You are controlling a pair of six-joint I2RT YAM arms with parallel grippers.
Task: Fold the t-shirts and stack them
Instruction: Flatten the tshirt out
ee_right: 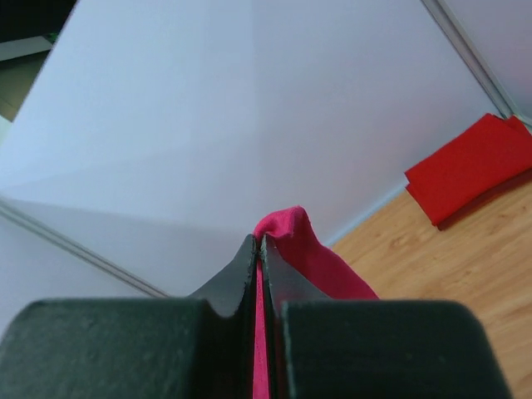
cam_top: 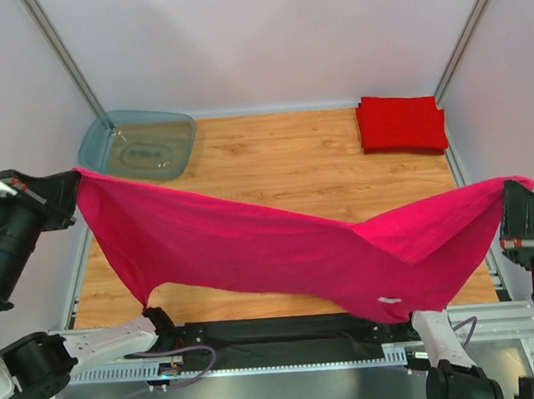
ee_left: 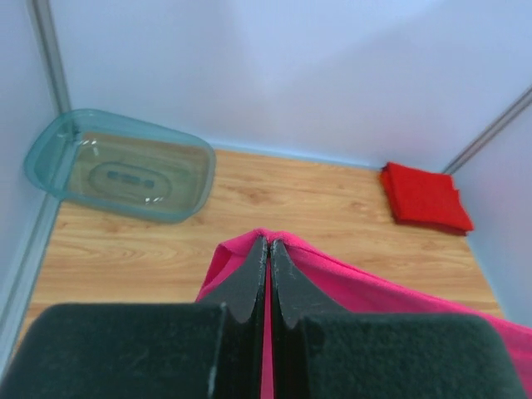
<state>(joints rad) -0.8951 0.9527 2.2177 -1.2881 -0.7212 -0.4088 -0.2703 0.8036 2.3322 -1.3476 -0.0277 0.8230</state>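
T-shirt [cam_top: 280,249], held by both arms' fingers [ee_left: 245,287], hides near tabletop [cam_top: 273,157].

Both arms are raised and spread wide apart; the left end effector [cam_top: 72,189] and right end effector [cam_top: 514,183] each pinch the magenta-pink t-shirt [cam_top: 271,250].

The top external camera looks down from above the near edge over the light wooden tabletop [cam_top: 273,162]. Each wrist camera sits close behind its own fingers, at the left gripper [ee_left: 268,243] and the right gripper [ee_right: 258,241], facing the pale far wall [cam_top: 273,42]. All three views share the stretched magenta-pink cloth t-shirt [cam_top: 252,247] and the folded bright red cloth t-shirts [cam_top: 401,122] at far right.
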